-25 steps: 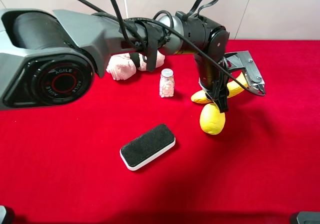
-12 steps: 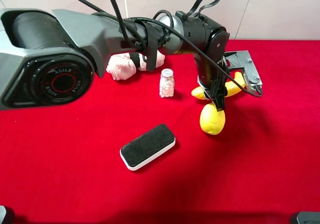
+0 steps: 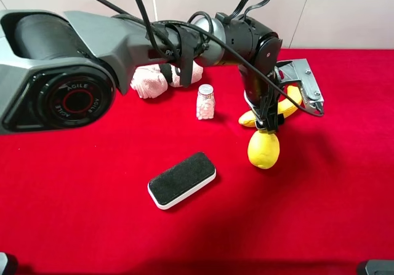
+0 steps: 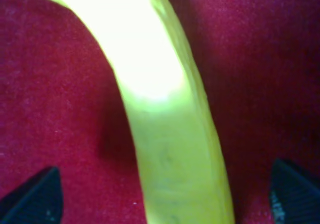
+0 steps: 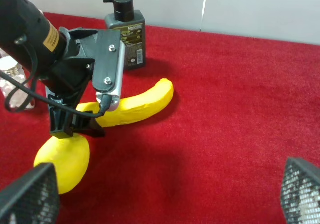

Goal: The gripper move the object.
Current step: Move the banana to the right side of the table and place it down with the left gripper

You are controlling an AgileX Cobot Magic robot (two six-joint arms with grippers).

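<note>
The long curved yellow banana (image 3: pixel 284 107) lies on the red cloth at the right middle, one end next to a round yellow lemon (image 3: pixel 263 149). My left gripper (image 3: pixel 293 110) reaches across from the left and straddles the banana, a black finger on each side. In the left wrist view the banana (image 4: pixel 170 134) runs between the two wide-apart fingertips, and the gripper (image 4: pixel 165 196) is open. The right wrist view shows the banana (image 5: pixel 140 103) under the left gripper (image 5: pixel 100 103). My right gripper (image 5: pixel 165 194) is open and empty, well short of the banana.
A small jar (image 3: pixel 205 101) stands left of the banana. A black-topped white brush (image 3: pixel 182 179) lies nearer the front. A pink cloth (image 3: pixel 151 81) lies at the back. A dark pump bottle (image 5: pixel 126 31) stands behind the banana.
My left gripper has shifted slightly back and left and sits closer over the banana. The banana and the lemon have barely moved.
</note>
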